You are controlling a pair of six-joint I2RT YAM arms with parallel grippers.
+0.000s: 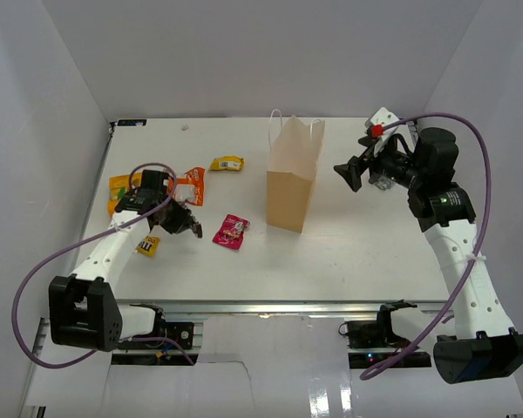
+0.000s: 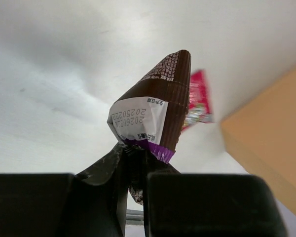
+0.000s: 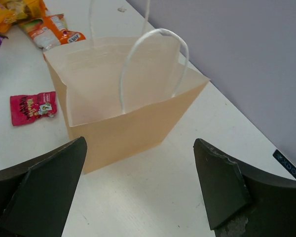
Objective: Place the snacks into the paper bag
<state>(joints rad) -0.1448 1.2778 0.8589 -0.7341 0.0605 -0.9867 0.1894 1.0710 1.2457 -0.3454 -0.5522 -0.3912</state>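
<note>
Left fingers pinch a purple packet, likely bound next for the bag mouth; right fingers gape empty.

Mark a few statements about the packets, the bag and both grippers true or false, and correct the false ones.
1. The left gripper pinches a dark purple packet. True.
2. The right gripper is clamped on a handle. False: its jaws stand open, clear of the paper bag.
3. The paper bag lies flat. False: it stands upright, mouth open.
4. A pink packet lies on the table left of the bag. True.
</note>
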